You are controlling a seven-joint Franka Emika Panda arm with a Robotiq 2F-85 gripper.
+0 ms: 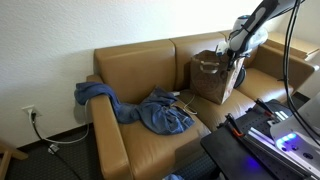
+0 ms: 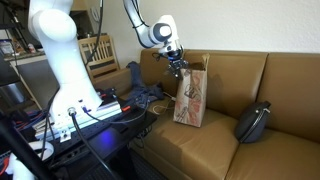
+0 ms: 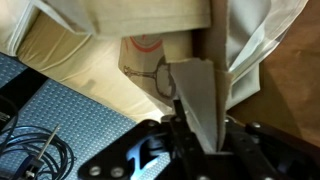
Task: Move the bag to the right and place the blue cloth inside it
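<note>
Room: pale wall behind a tan leather sofa, whose seat is the working surface.
Bag: paper shopping bag stands upright on the seat, mouth up.
Gripper: Robotiq gripper sits at the bag's top rim. The wrist view shows paper between the fingers, but I cannot tell whether it is pinched or let go.
Cloth: blue cloth is outside the bag, sprawled from the armrest along the seat toward it.
Key relation: the cloth lies low and beside the bag, on the side away from the dark round case.
Space: bare seat between bag and case.

Tan sofa against a pale wall — dark floor below.
</note>
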